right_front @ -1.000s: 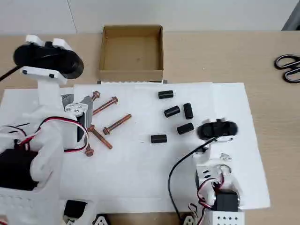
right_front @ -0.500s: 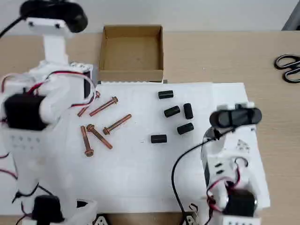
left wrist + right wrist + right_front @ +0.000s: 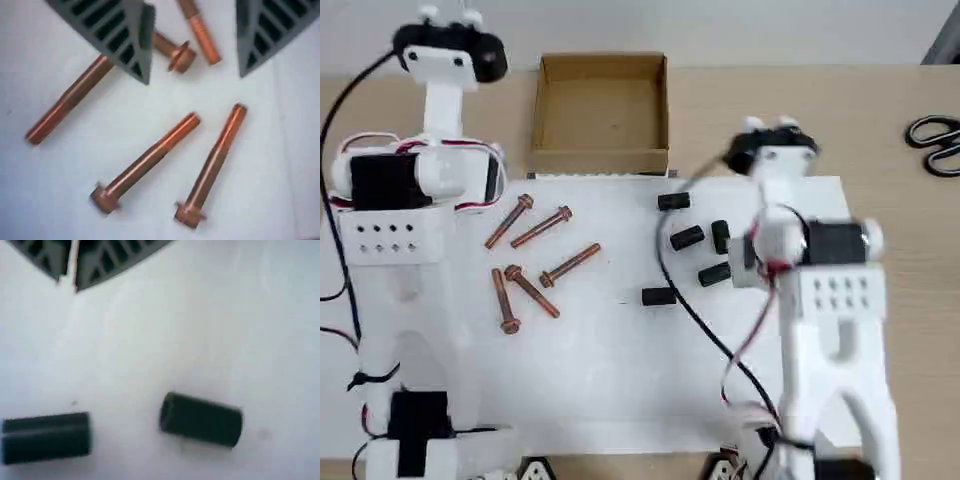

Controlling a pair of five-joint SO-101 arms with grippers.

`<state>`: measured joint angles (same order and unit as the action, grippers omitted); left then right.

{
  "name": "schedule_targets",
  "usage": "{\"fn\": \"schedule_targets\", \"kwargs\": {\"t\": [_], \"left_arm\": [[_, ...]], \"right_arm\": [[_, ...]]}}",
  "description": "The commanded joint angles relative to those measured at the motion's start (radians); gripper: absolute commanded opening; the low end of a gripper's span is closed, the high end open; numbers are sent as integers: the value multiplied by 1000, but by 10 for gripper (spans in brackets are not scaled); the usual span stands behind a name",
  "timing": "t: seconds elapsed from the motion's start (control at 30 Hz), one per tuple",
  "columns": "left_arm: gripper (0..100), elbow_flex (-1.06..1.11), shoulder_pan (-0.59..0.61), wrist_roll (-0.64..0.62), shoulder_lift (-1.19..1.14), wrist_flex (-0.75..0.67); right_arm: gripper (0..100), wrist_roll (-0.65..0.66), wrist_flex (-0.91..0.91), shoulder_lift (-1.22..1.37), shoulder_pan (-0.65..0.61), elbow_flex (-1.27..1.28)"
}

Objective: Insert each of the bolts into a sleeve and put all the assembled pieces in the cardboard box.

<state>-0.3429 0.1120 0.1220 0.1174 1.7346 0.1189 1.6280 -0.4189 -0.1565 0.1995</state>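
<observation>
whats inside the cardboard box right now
Only its bare brown floor shows in the cardboard box. The bolts and sleeves lie outside it on the white sheet. A thin strip of floor behind its near wall is hidden.

I see a bare strip of white sheet [image 3: 620, 350] between the bolts [image 3: 541, 228] and the sleeves [image 3: 687, 238]. The left arm [image 3: 395, 200] and right arm [image 3: 830, 290] flank it, with the cardboard box [image 3: 600, 158] open-topped beyond.

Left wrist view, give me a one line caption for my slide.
Open left end effector hovering over loose copper bolts on a white sheet.
</observation>
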Motion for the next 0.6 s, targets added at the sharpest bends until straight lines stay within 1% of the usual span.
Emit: {"fn": "schedule_targets", "kwargs": {"t": [0.0, 0.1, 0.13, 0.27, 0.37, 0.57], "left_arm": [[108, 71, 21, 80, 5, 18], [108, 166, 17, 141, 5, 18], [108, 193, 15, 157, 5, 18], [108, 263, 17, 216, -2, 6], [108, 303, 18, 265, 5, 9], [111, 377, 17, 281, 0, 9]], "right_arm": [[4, 147, 19, 76, -105, -81], [7, 333, 39, 90, -183, -81], [20, 365, 41, 93, -209, -81], [128, 382, 36, 97, -286, -78], [184, 460, 8, 108, -320, -51], [191, 598, -35, 142, -366, -31]]}}
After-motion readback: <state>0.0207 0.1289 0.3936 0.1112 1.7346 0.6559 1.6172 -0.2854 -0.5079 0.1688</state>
